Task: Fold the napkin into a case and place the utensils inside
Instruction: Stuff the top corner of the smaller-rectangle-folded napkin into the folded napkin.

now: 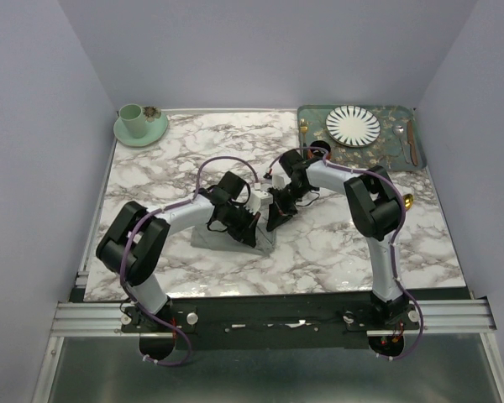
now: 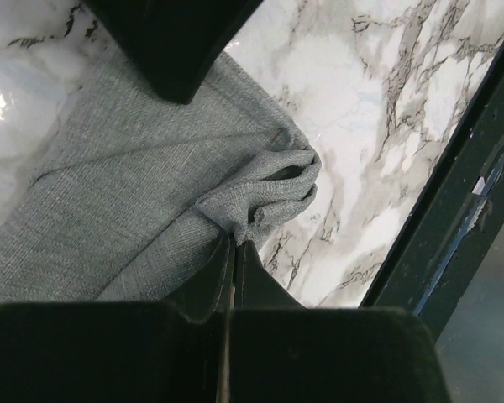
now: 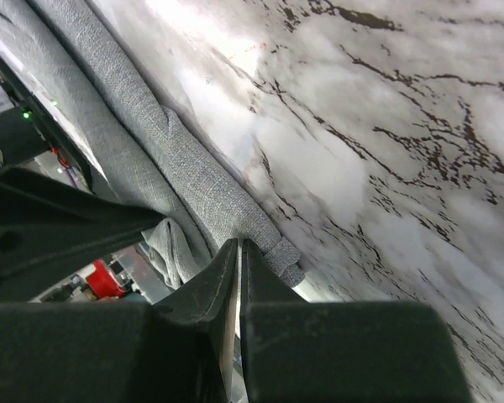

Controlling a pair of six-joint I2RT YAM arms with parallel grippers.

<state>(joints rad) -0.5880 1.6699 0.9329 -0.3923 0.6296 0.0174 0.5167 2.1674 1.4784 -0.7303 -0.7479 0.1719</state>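
Observation:
The grey napkin lies folded on the marble table, mostly under my two wrists. My left gripper is shut on a bunched corner of the napkin. My right gripper is shut on the rolled edge of the napkin, its jaws almost touching. In the top view both grippers, the left gripper and the right gripper, meet over the cloth's right end. Slim utensils lie on the right side of the green tray, far from both grippers.
A striped plate sits on the tray, with a small gold fork at its left. A green cup on a saucer stands at the back left. A small gold round thing shows beside the right arm's elbow.

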